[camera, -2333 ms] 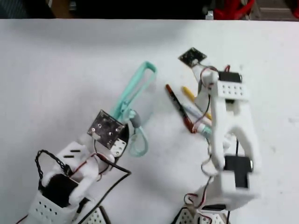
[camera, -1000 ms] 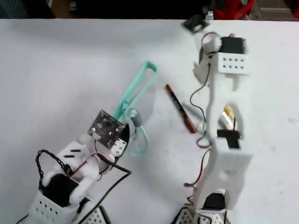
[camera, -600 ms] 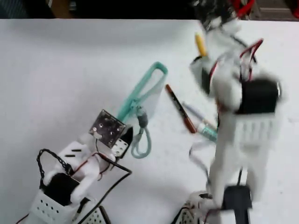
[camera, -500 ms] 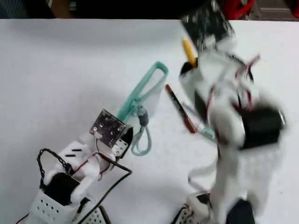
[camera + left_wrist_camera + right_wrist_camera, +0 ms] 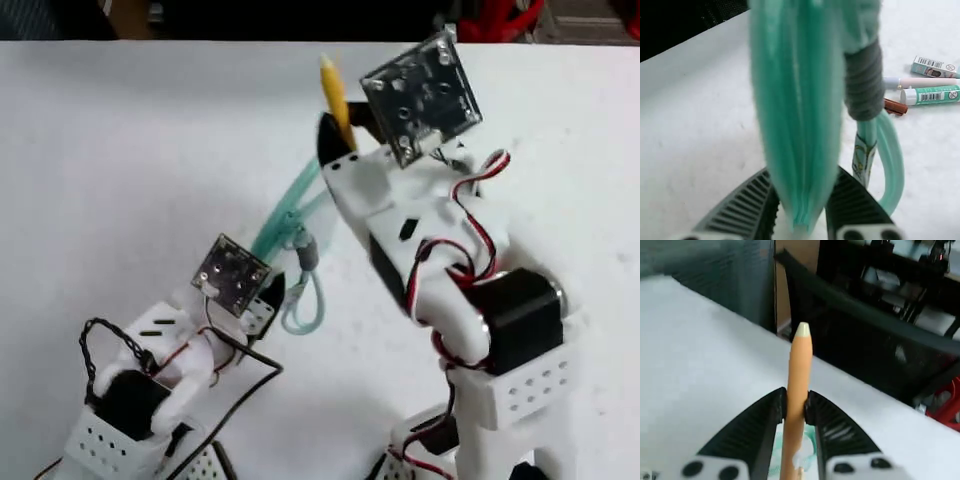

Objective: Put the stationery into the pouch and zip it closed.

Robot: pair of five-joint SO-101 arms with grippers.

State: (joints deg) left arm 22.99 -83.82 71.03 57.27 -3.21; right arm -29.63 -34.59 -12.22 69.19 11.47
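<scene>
- Left wrist view, closest in: the left gripper (image 5: 801,202) is clamped on one edge of the teal pouch (image 5: 795,100), which stands edgewise between its fingers. The bite looks thin, so a push from above would likely slide the pouch out or fold it over.
- Just beyond, the strap loop (image 5: 890,165) hangs from a grey sleeve (image 5: 864,85) beside the pouch. An incoming tip could snag there instead of entering the mouth.
- Farther out, in the high view, the right gripper (image 5: 338,135) is closed on the yellow pen (image 5: 331,85), held up over the pouch's far end. The pen sticks out well past the fingertips, so it may pivot in the grip if it touches the rim.
- From above the mouth looks narrow, and I cannot tell how far it is unzipped. A miss would drop the pen onto the table (image 5: 120,150).
- Farthest, the loose pens (image 5: 920,82) lie on the table, close to the pouch. A low sweep of the right arm toward them could scatter them.
- Count, near: one left gripper, one pouch, one strap loop, one grey sleeve.
- Count, middle: one right gripper with one yellow pen in it.
- Count, far: three loose pens for certain, one brown-tipped, one pale and one teal-labelled. A second teal-labelled piece at the frame edge may be a fourth.
</scene>
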